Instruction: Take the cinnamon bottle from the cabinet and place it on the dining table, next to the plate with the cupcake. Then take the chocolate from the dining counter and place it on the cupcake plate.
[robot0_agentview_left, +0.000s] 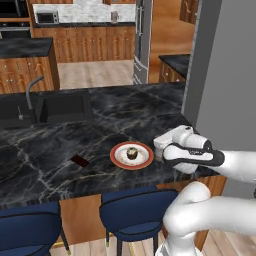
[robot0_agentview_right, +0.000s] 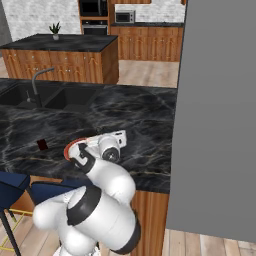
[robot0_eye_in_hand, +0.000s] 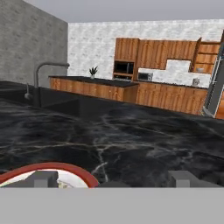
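Observation:
The white plate (robot0_agentview_left: 132, 155) with the orange-red rim lies on the black marble dining table (robot0_agentview_left: 60, 140), holding the small brown cupcake (robot0_agentview_left: 132, 153). Left of it lies the flat dark chocolate (robot0_agentview_left: 79, 160), also seen as a dark bar (robot0_agentview_right: 42, 144) in the right base view. My gripper (robot0_agentview_left: 162, 145) hovers low just right of the plate (robot0_agentview_right: 74, 148). In the hand view its fingertips (robot0_eye_in_hand: 43, 178) stand wide apart, open, with bare marble (robot0_eye_in_hand: 131, 140) beyond them and the plate rim (robot0_eye_in_hand: 65, 168) at the lower left. The cinnamon bottle is hidden. An open wooden cabinet (robot0_eye_in_hand: 208, 54) hangs far across the room.
A black sink (robot0_agentview_left: 60, 107) with a curved faucet (robot0_agentview_left: 31, 92) is set into the slab at the far left. Two blue stools (robot0_agentview_left: 135, 215) stand under the front edge. A grey wall (robot0_agentview_left: 225, 75) rises close on the right.

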